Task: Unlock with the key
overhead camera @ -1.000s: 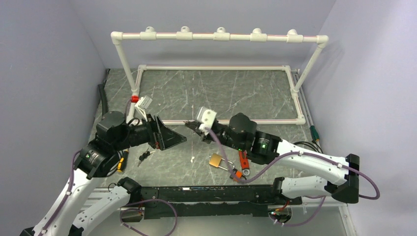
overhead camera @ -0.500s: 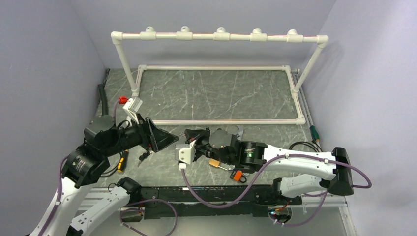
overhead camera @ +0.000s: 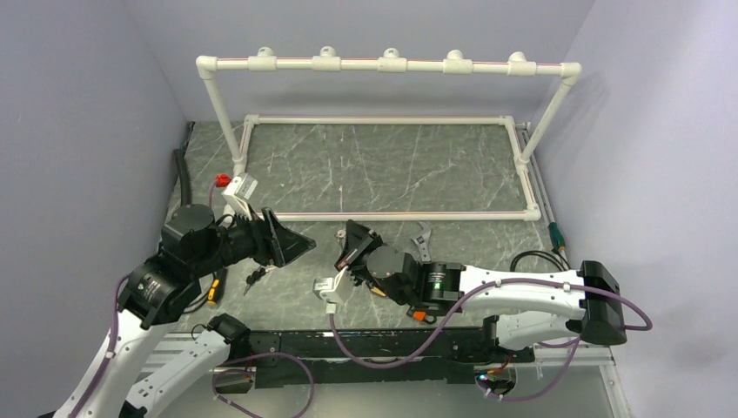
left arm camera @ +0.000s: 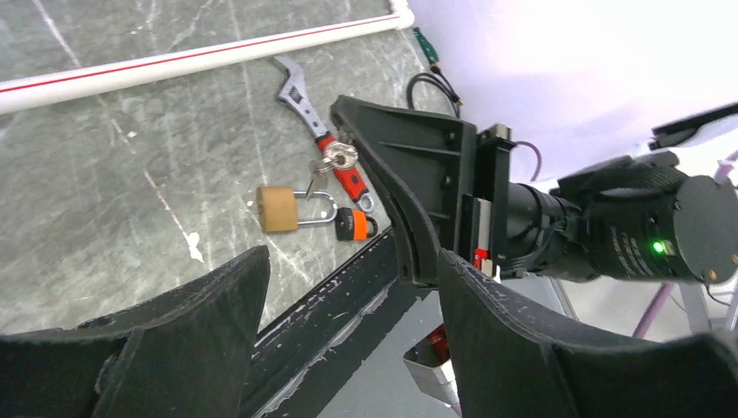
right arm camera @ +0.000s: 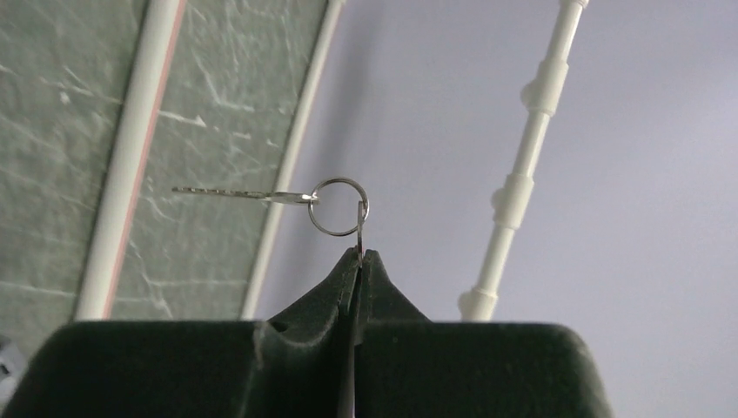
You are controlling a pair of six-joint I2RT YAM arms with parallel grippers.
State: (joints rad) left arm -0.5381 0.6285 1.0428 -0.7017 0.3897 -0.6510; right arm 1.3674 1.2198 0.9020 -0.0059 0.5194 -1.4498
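A brass padlock [left arm camera: 280,207] lies flat on the marbled table with its shackle toward an orange-and-black piece [left arm camera: 352,225]. In the top view my right arm covers most of the padlock. My right gripper [right arm camera: 359,255] is shut on a thin silver key [right arm camera: 359,228] seen edge-on. A ring [right arm camera: 339,206] hangs from that key, and a second key [right arm camera: 239,193] sticks out to the left. In the left wrist view this key bunch [left arm camera: 338,158] hangs above the padlock. My left gripper [left arm camera: 348,261] is open and empty, facing the right gripper [overhead camera: 352,237] from the left.
An adjustable wrench [left arm camera: 300,83] with a red handle lies just beyond the padlock. A dark key bunch [overhead camera: 254,277] and a yellow-handled tool [overhead camera: 213,287] lie near my left arm. A white pipe frame [overhead camera: 383,213] borders the far table. A black rail [overhead camera: 374,340] runs along the near edge.
My right arm has swung down and toward the near edge, rolling its wrist, with the key still in it, and now covers the padlock. The left gripper's jaws have narrowed a little.
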